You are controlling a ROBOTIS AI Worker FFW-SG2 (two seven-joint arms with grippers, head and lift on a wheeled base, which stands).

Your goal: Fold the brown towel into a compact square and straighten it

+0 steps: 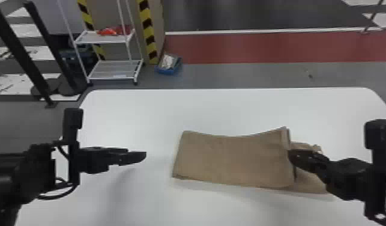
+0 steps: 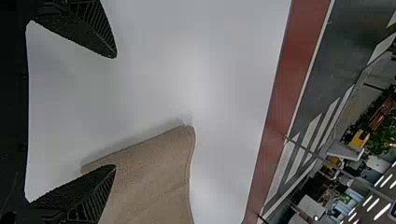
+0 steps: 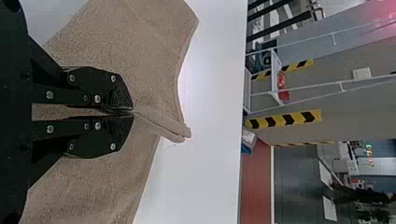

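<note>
Brown towel (image 1: 231, 159): one, lying on the white table (image 1: 135, 120), from the middle toward the right in the head view. Form: a wide folded panel, longer from side to side than from front to back, with a further part reaching out to the right past a raised fold. Far edge bowed inward between its two corners; layers visible at the near left corner.

Right gripper (image 1: 291, 154): black, at the right end of the wide panel, over the towel. In the right wrist view its flat fingers are together, clamped on the towel, and a pinched ridge of cloth runs from the tips out to the towel's edge. Cloth spreads on both sides of that ridge.

Left gripper (image 1: 145, 155): black, over the table, to the left of the towel with a gap between. In the left wrist view its two fingers stand wide apart with nothing between them; one overlaps part of the towel in that view.

Beyond the table: white rack (image 1: 115, 78), two shelves visible, red item (image 1: 111, 31) on the upper one. Blue bin (image 1: 168, 71) on the floor beside it, pale contents. Striped yellow-and-black post (image 1: 147, 36), upright. Red floor strip (image 1: 246, 48), running off to the right.
</note>
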